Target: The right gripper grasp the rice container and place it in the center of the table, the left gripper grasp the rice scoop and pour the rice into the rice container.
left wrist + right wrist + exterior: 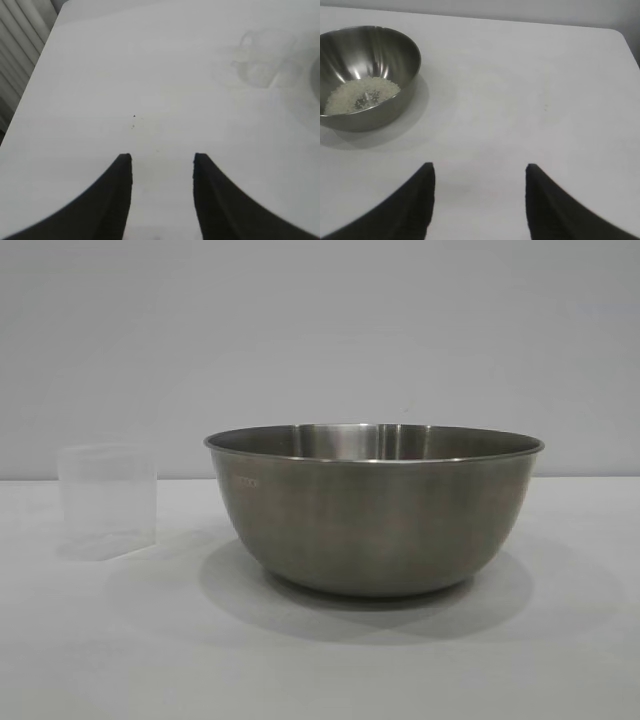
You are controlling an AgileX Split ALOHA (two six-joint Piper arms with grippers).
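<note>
right wrist view shows rice (360, 95) in the rice container (395, 107), both end effectors spread, scoop seemingly empty.

1. Only the fingers of each arm show, one pair in each wrist view; the exterior view shows no part of the robot.
2. The left gripper (162, 160) has two matte black fingers (117, 200), each broad at its base and narrowing in a smooth concave curve to a blunt, squared tip.
3. The right gripper (480, 170) has fingers (545, 205) of the same kind: plain black, curved like horns, with flat inner faces.
4. All four surfaces look uniform and dull, with no markings, screws, labels or cables visible on them.
5. Their edges appear soft and slightly blurred.
</note>
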